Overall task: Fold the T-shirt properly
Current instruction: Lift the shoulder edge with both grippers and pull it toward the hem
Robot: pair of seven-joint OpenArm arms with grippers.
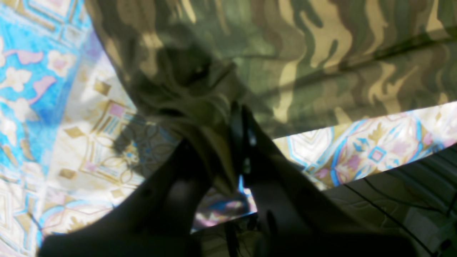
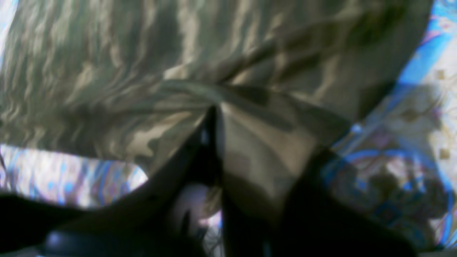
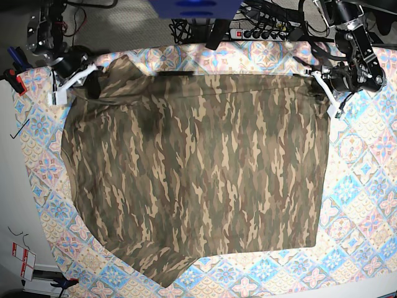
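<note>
Both pincers, the left pincer and right pincer, are clamping bunched, blurry corners of the camouflage T-shirt, their tips hiding in cloth, arms reaching from the far side, the shirt lying across the patterned cloth on the counter.

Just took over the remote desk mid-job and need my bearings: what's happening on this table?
Both arms are working a large soft camouflage-print T-shirt spread over the blue, pink and cream tile-patterned cloth. The left pincer is shut on bunched fabric at one far corner of the shirt, and the right pincer is shut on the other far corner. The edge between them runs fairly straight along the back, and the near part lies flat. No fold shows yet.
</note>
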